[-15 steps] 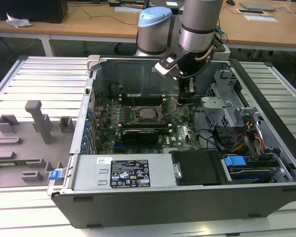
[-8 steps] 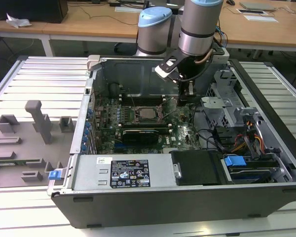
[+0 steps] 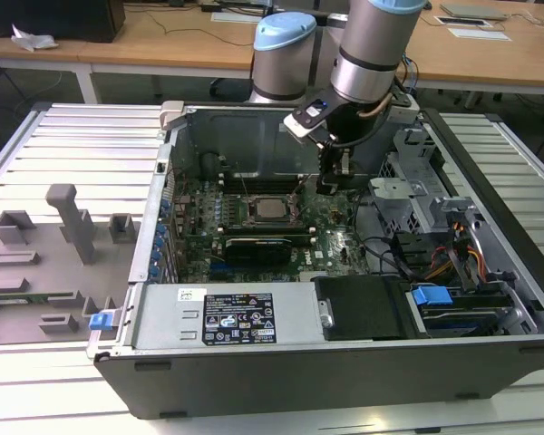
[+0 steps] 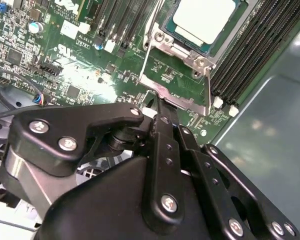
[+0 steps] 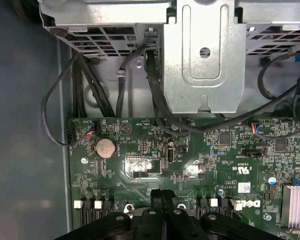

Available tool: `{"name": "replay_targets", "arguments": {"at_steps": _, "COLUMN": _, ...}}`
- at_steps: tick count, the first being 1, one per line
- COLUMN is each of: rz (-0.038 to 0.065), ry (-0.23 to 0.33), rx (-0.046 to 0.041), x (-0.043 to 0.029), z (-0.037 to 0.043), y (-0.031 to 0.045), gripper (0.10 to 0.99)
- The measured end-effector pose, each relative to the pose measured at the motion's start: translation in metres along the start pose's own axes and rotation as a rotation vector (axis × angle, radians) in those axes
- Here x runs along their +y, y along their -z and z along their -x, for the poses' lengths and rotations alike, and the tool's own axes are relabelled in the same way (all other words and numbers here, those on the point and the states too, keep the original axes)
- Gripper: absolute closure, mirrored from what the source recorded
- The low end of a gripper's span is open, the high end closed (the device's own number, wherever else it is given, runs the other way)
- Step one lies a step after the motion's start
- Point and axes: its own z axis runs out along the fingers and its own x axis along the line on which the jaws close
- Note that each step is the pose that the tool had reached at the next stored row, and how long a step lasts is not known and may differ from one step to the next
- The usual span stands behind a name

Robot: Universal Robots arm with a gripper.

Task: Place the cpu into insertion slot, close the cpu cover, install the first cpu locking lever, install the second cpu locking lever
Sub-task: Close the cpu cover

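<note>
We see one arm reaching down into one open computer case (image 3: 163, 362) that lies on the slatted tabletop (image 3: 63, 145). Its single tool (image 3: 331, 186) hangs low over the green board, just to the exterior view's right of the insertion slot (image 3: 250, 210). There is one cpu (image 3: 270, 210), and it already sits flat in that slot with its pale metal top facing up. In the second wrist view we find the same cpu (image 4: 204, 19) seated inside the slot's metal rim (image 4: 177, 47). The one cpu cover (image 4: 180, 98) is swung open beside it, with green board showing through its window. The tool (image 4: 156, 107) has its tip right at the cover's outer edge, though we cannot tell whether they touch. In the first wrist view the tool's two fingers (image 5: 156, 200) are clenched together with nothing between them, above a stretch of board that carries one round coin battery (image 5: 105, 147)
</note>
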Motion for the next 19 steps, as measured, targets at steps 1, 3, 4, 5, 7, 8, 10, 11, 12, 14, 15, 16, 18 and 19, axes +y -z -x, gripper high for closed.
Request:
{"name": "replay_targets", "arguments": {"at_steps": 1, "rz": 0.000, "ry": 0.000, "rx": 0.0001, "x": 0.0000, "z": 0.0000, "y": 0.0000, "gripper": 0.980}}
{"name": "replay_targets", "arguments": {"at_steps": 3, "rz": 0.000, "ry": 0.000, "rx": 0.0003, "x": -0.0010, "z": 0.0000, "y": -0.0003, "gripper": 0.980}}
{"name": "replay_targets", "arguments": {"at_steps": 4, "rz": 0.000, "ry": 0.000, "rx": 0.0003, "x": -0.0023, "z": -0.0001, "y": -0.0005, "gripper": 0.980}}
{"name": "replay_targets", "arguments": {"at_steps": 5, "rz": 0.001, "ry": 0.000, "rx": 0.0001, "x": -0.0050, "z": -0.0001, "y": -0.0007, "gripper": 0.980}}
{"name": "replay_targets", "arguments": {"at_steps": 7, "rz": 0.006, "ry": 0.000, "rx": -0.0006, "x": -0.0127, "z": -0.0008, "y": -0.0015, "gripper": 0.980}}
{"name": "replay_targets", "arguments": {"at_steps": 8, "rz": 0.009, "ry": 0.000, "rx": -0.0009, "x": -0.0168, "z": -0.0012, "y": -0.0019, "gripper": 0.980}}
{"name": "replay_targets", "arguments": {"at_steps": 10, "rz": 0.014, "ry": 0.000, "rx": -0.0014, "x": -0.0241, "z": -0.0019, "y": -0.0027, "gripper": 0.980}}
{"name": "replay_targets", "arguments": {"at_steps": 11, "rz": 0.016, "ry": 0.000, "rx": -0.0015, "x": -0.0275, "z": -0.0021, "y": -0.0032, "gripper": 0.980}}
{"name": "replay_targets", "arguments": {"at_steps": 12, "rz": 0.019, "ry": 0.000, "rx": -0.0015, "x": -0.0324, "z": -0.0025, "y": -0.0038, "gripper": 0.980}}
{"name": "replay_targets", "arguments": {"at_steps": 14, "rz": 0.023, "ry": 0.000, "rx": -0.0040, "x": -0.0403, "z": -0.0033, "y": -0.0047, "gripper": 0.980}}
{"name": "replay_targets", "arguments": {"at_steps": 15, "rz": 0.023, "ry": 0.000, "rx": -0.0046, "x": -0.0406, "z": -0.0034, "y": -0.0047, "gripper": 0.980}}
{"name": "replay_targets", "arguments": {"at_steps": 16, "rz": 0.023, "ry": 0.000, "rx": -0.0050, "x": -0.0409, "z": -0.0034, "y": -0.0047, "gripper": 0.980}}
{"name": "replay_targets", "arguments": {"at_steps": 18, "rz": 0.042, "ry": 0.001, "rx": -0.0047, "x": -0.0458, "z": -0.0034, "y": -0.0053, "gripper": 0.980}}
{"name": "replay_targets", "arguments": {"at_steps": 19, "rz": 0.065, "ry": 0.001, "rx": -0.0041, "x": -0.0508, "z": -0.0033, "y": -0.0062, "gripper": 0.980}}
